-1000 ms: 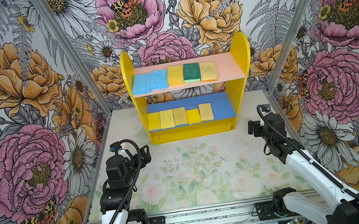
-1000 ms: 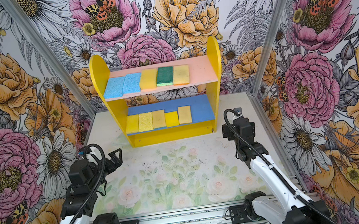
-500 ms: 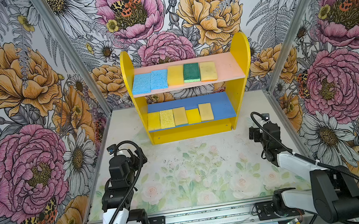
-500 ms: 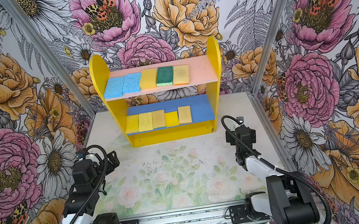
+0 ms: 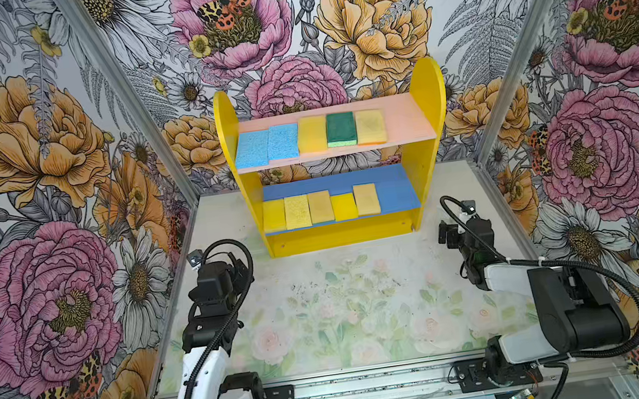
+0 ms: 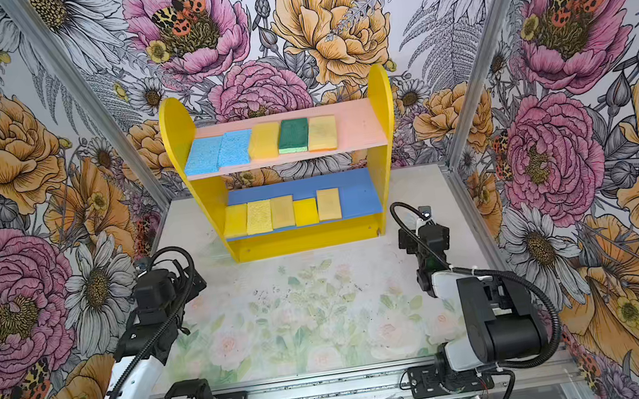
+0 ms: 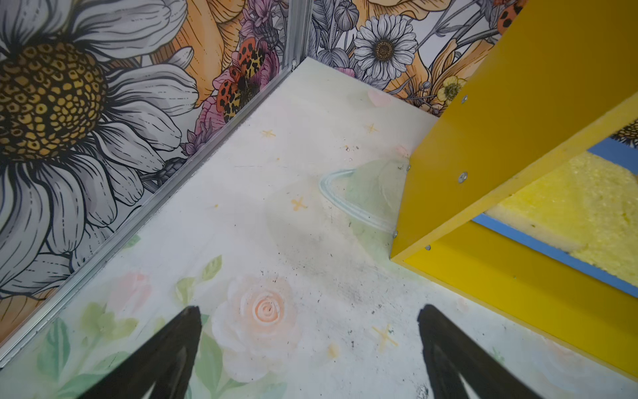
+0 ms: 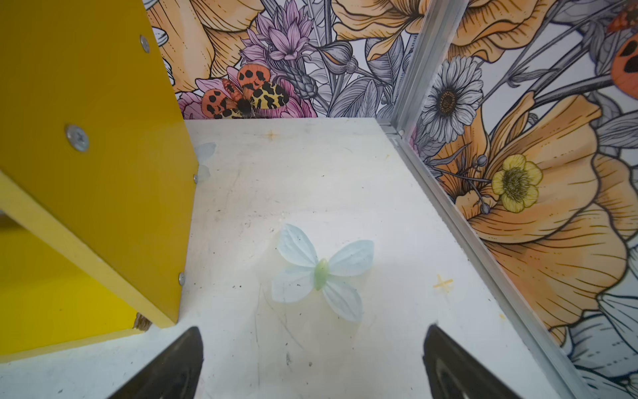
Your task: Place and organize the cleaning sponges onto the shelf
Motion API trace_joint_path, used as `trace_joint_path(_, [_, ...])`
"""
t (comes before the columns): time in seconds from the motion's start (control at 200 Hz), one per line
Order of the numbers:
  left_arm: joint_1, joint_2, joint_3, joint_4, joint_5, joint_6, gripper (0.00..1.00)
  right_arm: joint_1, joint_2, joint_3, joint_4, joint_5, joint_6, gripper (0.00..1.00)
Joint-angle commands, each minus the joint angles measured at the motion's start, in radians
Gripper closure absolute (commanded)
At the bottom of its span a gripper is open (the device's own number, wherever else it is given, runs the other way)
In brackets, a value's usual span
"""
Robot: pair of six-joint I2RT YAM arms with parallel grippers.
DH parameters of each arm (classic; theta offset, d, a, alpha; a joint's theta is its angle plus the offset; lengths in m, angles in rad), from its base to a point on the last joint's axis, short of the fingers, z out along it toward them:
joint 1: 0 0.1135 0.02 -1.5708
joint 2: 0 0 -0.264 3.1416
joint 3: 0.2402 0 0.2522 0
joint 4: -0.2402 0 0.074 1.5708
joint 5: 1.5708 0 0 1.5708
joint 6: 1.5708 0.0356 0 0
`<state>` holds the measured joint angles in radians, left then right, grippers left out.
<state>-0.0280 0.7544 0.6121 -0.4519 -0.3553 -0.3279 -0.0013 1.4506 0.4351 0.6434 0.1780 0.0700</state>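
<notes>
Tabletop butterfly near shelf: right wrist.

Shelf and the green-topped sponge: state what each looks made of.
Shelf: likely painted wood or fibreboard, smooth glossy panels, screw heads along its side. Green-topped sponge: seemingly foam, pale green edge under darker matte scouring face.

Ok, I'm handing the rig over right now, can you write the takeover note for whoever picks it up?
Left end effector: open, empty, over the floral-print table beside the small two-tier yellow wooden shelf.
Right end effector: open, empty, at the shelf's opposite side.
Pink upper board: two light blue porous sponges, yellow sponge, green scouring sponge, tan sponge, in a row.
Blue lower board: five yellow-to-tan sponges in a row.
Done: all ten sponges shelved; none seen on the table.
To do: nothing obvious; perhaps even up the lower row.
</notes>
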Motion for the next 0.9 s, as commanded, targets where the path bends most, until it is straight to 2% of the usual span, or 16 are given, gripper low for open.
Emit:
trace_joint_path(0.0, [0.001, 0.013, -0.052, 0.182, -0.075, 0.053, 0.01, -0.003, 0.033, -0.027, 0.157, -0.036, 0.011, 0.01])
trace_joint_path(0.195, [0.001, 0.0, -0.221, 0.524, -0.11, 0.134, 0.01, -0.003, 0.068, -0.054, 0.233, -0.039, 0.009, 0.0])
trace_joint_path(0.315, [0.007, 0.031, -0.241, 0.609, -0.094, 0.165, 0.01, -0.003, 0.085, -0.07, 0.282, -0.043, 0.004, 0.0])
trace_joint_path(0.615, [0.07, 0.275, -0.218, 0.79, 0.054, 0.183, 0.01, -0.003, 0.085, -0.076, 0.29, -0.042, 0.008, 0.01])
trace_joint_path(0.895, [0.089, 0.492, -0.218, 0.999, 0.069, 0.218, 0.01, -0.003, 0.085, -0.07, 0.279, -0.045, 0.006, 0.0])
